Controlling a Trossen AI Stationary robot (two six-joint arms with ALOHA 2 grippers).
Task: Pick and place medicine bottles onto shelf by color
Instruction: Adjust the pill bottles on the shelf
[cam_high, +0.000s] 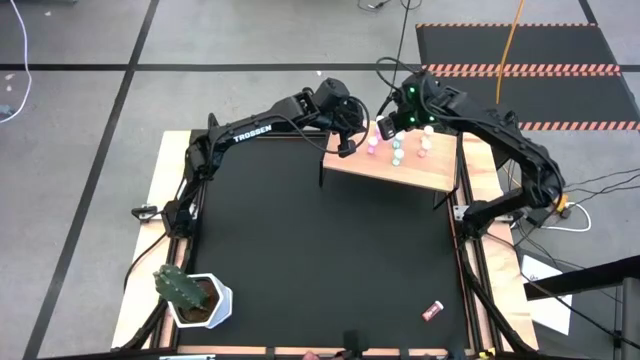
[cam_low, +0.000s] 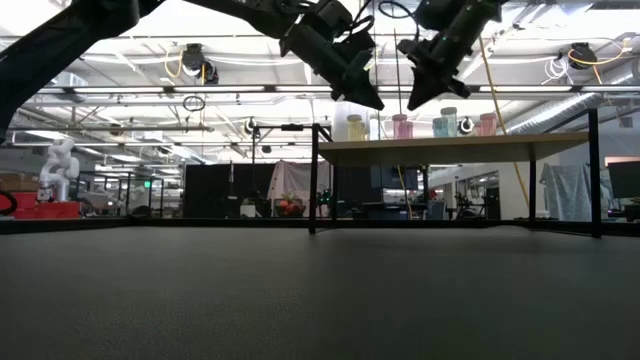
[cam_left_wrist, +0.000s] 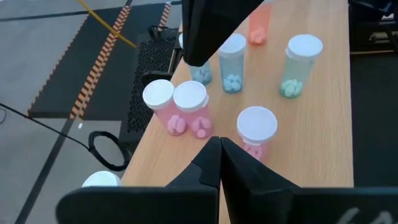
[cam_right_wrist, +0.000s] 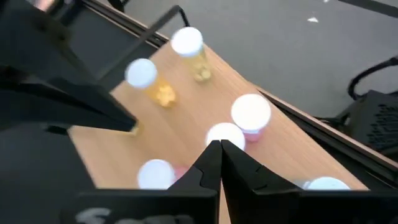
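Two grippers above the shelf (cam_high: 400, 170) at the far side of the table (cam_high: 320, 250). Left gripper (cam_high: 349, 143) over the shelf's left far corner, fingers (cam_left_wrist: 208, 168) pressed together, holding nothing. Right gripper (cam_high: 385, 128) just beside it over the far edge, fingers (cam_right_wrist: 211, 165) likewise closed and empty. Several medicine bottles (cam_left_wrist: 190, 107) upright on the board: two pink ones touching side by side near the edge, a third pink one (cam_left_wrist: 256, 130) close by, two teal ones (cam_left_wrist: 232, 61) and a greenish one (cam_left_wrist: 298, 64) farther along, a red-orange one (cam_left_wrist: 258, 28) beyond those. Two yellow bottles (cam_right_wrist: 188, 51) visible from the right wrist, standing near the board's edge, apart from the pink ones. One more small red bottle (cam_high: 432, 311) lying on its side on the black tabletop near the right front corner, well apart from the shelf. Green cactus (cam_high: 182, 288) in a white pot at the left front corner.
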